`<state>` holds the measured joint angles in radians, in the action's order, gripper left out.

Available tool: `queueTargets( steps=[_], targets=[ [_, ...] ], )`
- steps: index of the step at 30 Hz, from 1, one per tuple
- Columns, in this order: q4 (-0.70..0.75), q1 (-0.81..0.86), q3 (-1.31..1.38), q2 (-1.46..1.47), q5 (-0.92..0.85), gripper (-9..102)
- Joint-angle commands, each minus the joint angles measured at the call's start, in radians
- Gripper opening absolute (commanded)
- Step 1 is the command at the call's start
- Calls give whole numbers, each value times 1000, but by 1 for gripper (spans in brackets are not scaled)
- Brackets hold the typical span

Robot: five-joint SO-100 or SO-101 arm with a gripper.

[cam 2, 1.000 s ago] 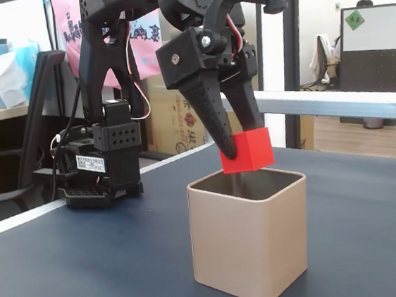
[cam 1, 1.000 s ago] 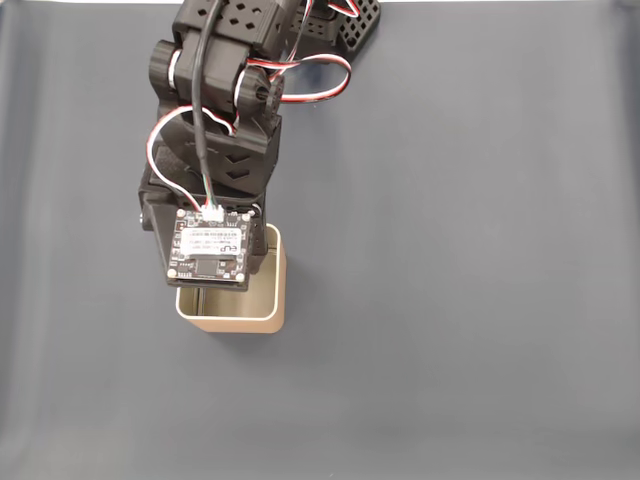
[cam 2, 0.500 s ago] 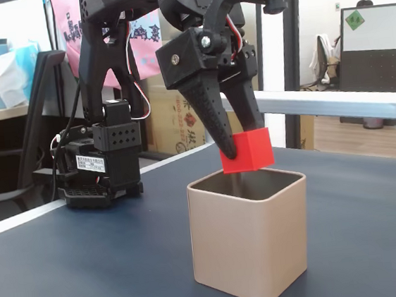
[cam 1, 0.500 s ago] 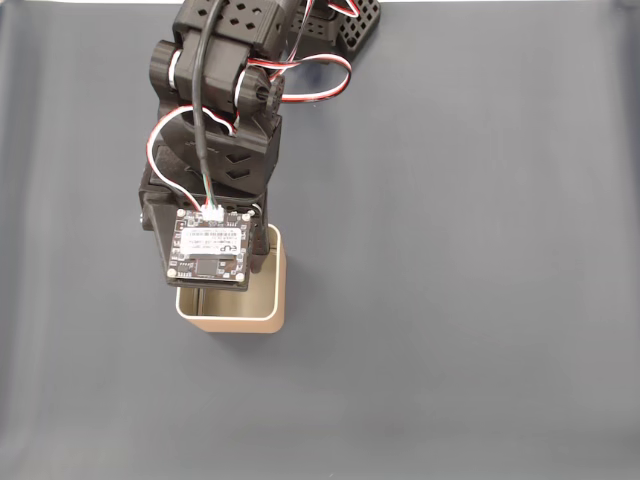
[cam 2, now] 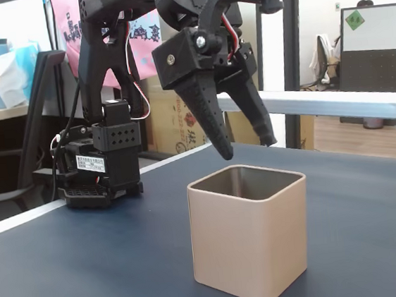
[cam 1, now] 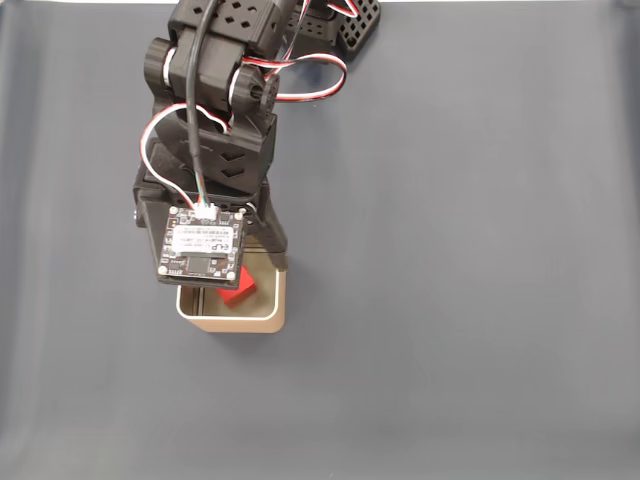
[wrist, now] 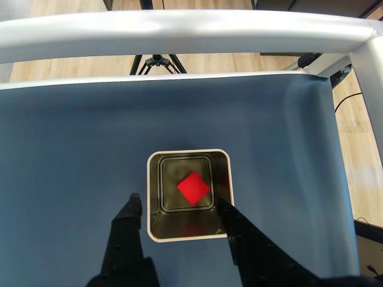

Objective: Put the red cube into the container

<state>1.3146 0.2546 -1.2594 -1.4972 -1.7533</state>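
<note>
Dark blue table (cam 2: 70,275) holds the container (cam 2: 251,246), where the red cube (wrist: 193,187) lies on the bottom, while the gripper (cam 2: 247,145) hangs above its rim, jaws spread and empty, so the drop looks done and pulling away seems next

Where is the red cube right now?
The red cube lies on the floor of the container, turned cornerwise, near the middle in the wrist view; the open gripper hangs just above the rim.
</note>
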Motion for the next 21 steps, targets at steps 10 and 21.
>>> queueTargets(
  steps=[10,21],
  targets=[
    [23,11,38,-6,17,35],
    [3,9,41,-9,40,31]
  ],
)
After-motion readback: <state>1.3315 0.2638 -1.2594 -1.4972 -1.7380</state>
